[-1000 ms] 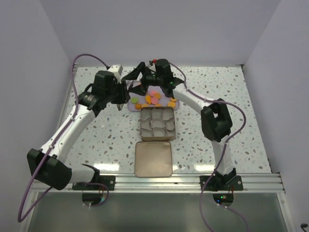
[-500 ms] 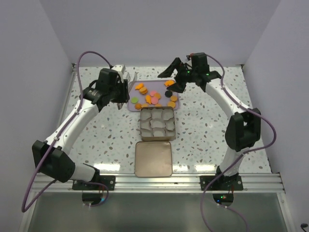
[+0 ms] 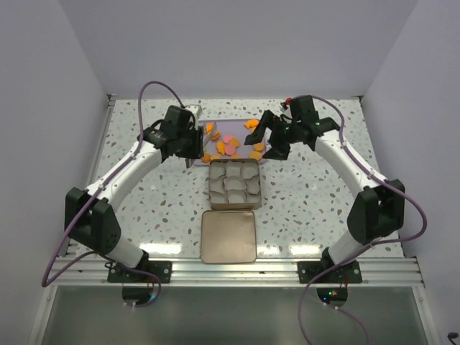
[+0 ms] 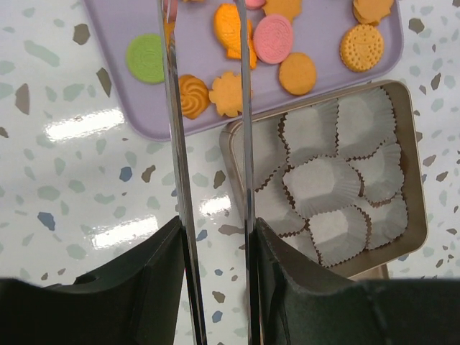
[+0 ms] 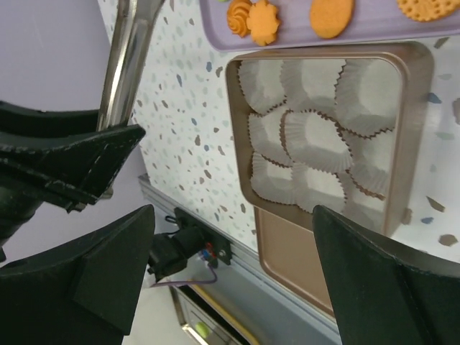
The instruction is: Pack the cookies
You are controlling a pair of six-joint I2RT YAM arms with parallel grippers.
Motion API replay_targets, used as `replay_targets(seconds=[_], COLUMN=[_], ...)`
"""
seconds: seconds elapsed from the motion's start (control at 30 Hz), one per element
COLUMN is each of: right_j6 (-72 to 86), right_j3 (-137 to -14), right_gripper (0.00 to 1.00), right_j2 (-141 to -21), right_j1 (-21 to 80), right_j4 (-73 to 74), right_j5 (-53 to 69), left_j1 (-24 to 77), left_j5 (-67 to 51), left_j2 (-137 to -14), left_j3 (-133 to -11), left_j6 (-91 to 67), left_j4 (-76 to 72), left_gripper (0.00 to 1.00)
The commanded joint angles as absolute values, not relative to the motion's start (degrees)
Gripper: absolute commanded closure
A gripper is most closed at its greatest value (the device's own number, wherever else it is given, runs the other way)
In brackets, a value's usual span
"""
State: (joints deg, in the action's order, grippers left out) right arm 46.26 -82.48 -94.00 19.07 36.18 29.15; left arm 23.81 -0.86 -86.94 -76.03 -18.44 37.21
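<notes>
A white speckled bench (image 3: 144, 208) sits inside a pale lilac enclosure, with two arms reaching in from its near edge.

The left pincer (image 4: 205, 29) hangs over the near left corner of a lilac tray (image 4: 108, 93). Its two long metal fingers (image 4: 176, 180) are parted with a clear gap between them, and nothing shows gripped there. The cookies (image 4: 273, 39) lie loose on the tray, beneath and just beyond these fingers. Most are orange, with one pink just to the right of the fingers and one green just to the left.

The right pincer (image 3: 271, 138) hovers at the tray's opposite end. Its jaws are spread wide and it carries nothing.

A square metal tin (image 4: 415, 165) rests against the tray's near edge, to the right of the left pincer and below the right one. White paper cups (image 4: 323, 183) fill it in three rows of three. Both wrist views show every visible cup holding nothing.

The tin's flat lid (image 3: 228, 236) lies on the bench on the near side of the tin, closer to the arm bases than either pincer.

As a judgement, packing has not begun. No cookie is in a cup and none is held. What remains is to lift each cookie from the tray, set it in a cup, and probably fit the lid at the end.
</notes>
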Motion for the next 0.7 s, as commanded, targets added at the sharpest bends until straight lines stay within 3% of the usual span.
replay_targets(seconds=[0.0,0.67], right_j6=[40.17,37.53], right_j3=[-81.92,-77.87], right_gripper=[0.06,0.06], right_j2=[-87.99,-81.65], right_j1=[18.9,17.49], right_j4=[41.66,45.35], right_j5=[24.97,22.06], left_j1=[25.66,26.28], left_j5=[-1.41,3.51], left_j2=[-89.29,-103.97], left_j3=[-76.99,-88.33], left_j6=[-19.24,-26.89], left_j4=[34.72,39.29], left_gripper=[0.55,0.53])
